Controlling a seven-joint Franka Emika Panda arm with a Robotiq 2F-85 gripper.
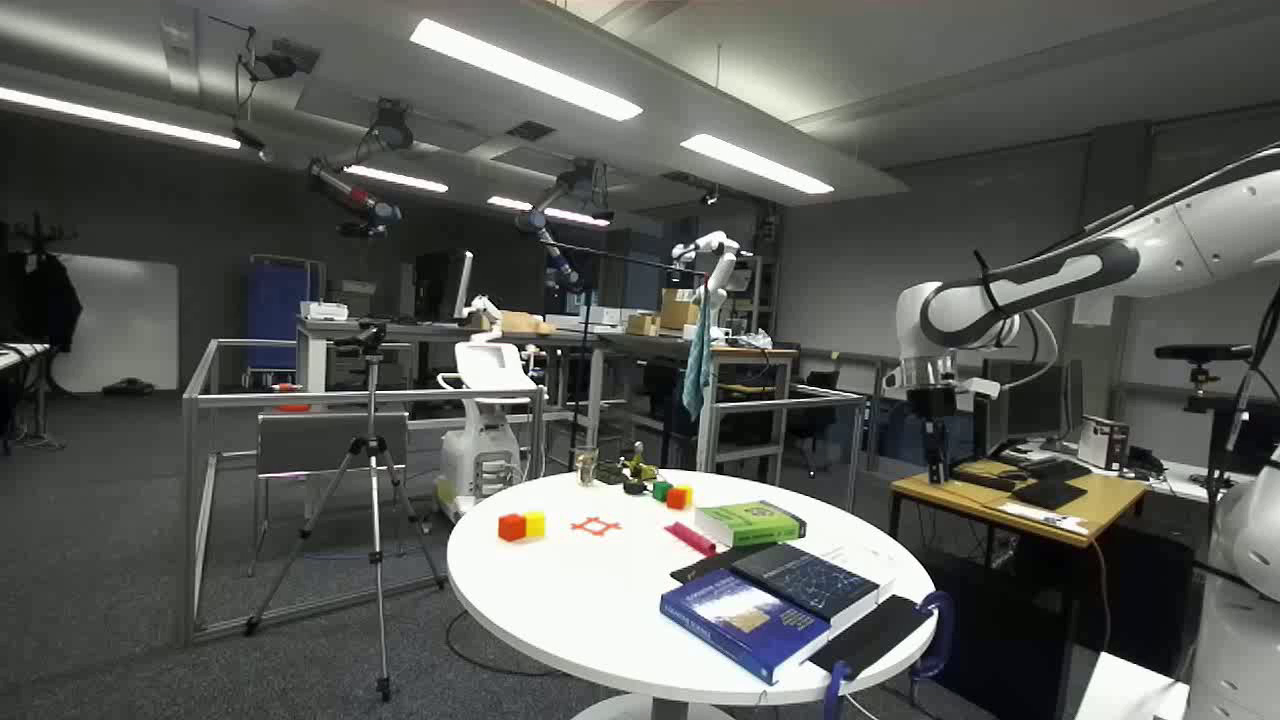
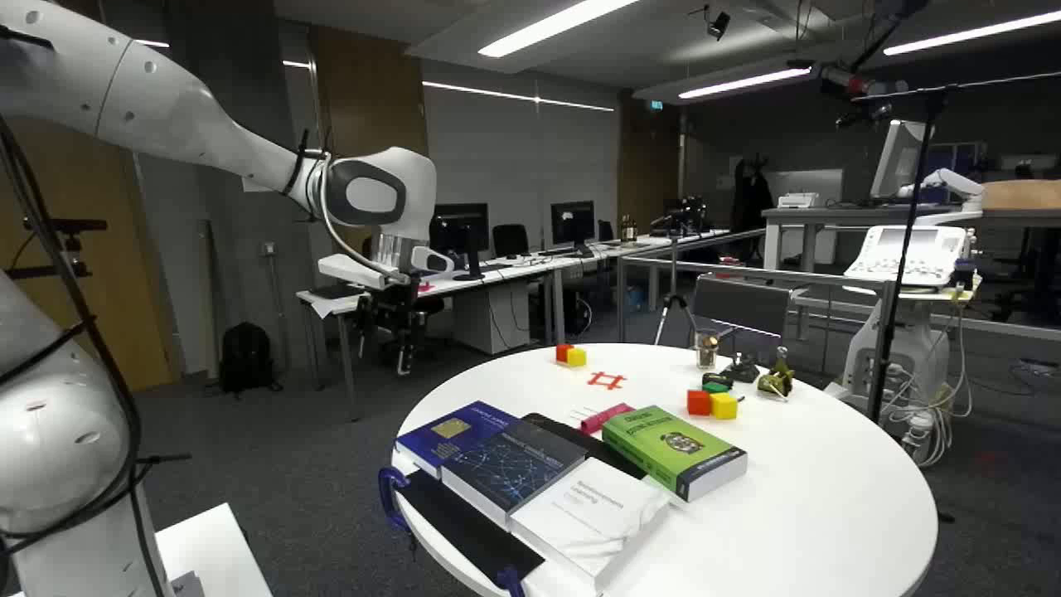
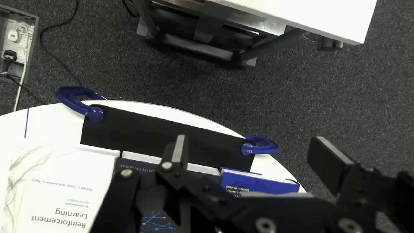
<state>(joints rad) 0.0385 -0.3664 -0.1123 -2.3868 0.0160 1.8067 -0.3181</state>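
My gripper (image 3: 255,153) stands open with nothing between its fingers. In both exterior views the gripper (image 1: 935,452) (image 2: 384,342) hangs in the air, touching nothing. Below it in the wrist view lie a blue book (image 3: 258,183), a dark book (image 3: 158,223) partly hidden by the gripper, and a white book (image 3: 58,191). They rest side by side against a black board (image 3: 155,132) on the round white table (image 3: 55,123). A green book (image 2: 671,448) lies behind them, next to a pink roll (image 2: 605,417). A red lattice piece (image 2: 608,381) lies farther off.
Blue clamps (image 3: 77,100) (image 3: 262,145) grip the board at the table edge. Red and yellow cubes (image 1: 512,527) (image 2: 723,405), a green block (image 2: 714,387), a glass (image 2: 706,351) and small figures (image 2: 777,380) stand on the table. A tripod (image 1: 375,500) stands beyond it.
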